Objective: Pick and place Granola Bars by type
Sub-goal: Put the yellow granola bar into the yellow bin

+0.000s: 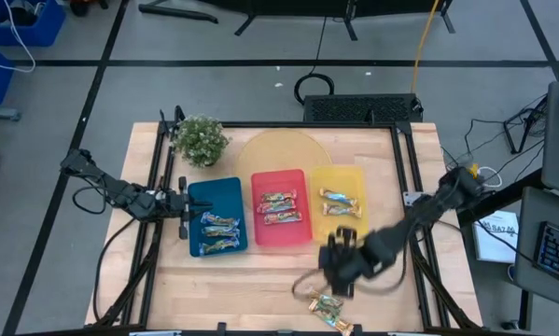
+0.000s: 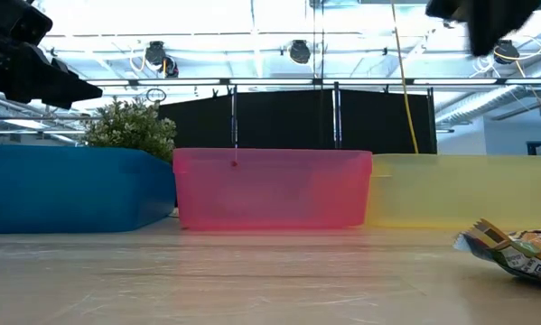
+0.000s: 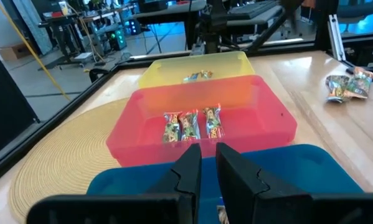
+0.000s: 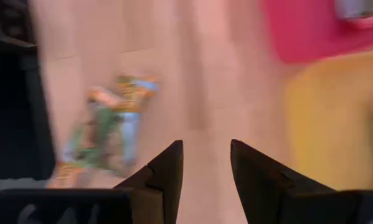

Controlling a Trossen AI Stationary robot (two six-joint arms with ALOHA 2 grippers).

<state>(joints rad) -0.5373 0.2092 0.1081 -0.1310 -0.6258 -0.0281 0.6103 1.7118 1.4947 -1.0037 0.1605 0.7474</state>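
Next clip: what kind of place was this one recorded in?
Likely a robotics lab or workshop. A wooden table stands inside a metal frame, cables trail over the grey floor, and the left wrist view shows benches crowded with equipment behind.

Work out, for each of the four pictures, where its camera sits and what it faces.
High: overhead, looking down on the table, both arms, three trays.
Low: at tabletop level, facing the blue tray, red tray and yellow tray.
Left wrist: over the blue tray, its narrowly parted left pincer toward the red tray.
Right wrist: above bare wood, open right pincer near loose bars.
Shared: all show the red tray.
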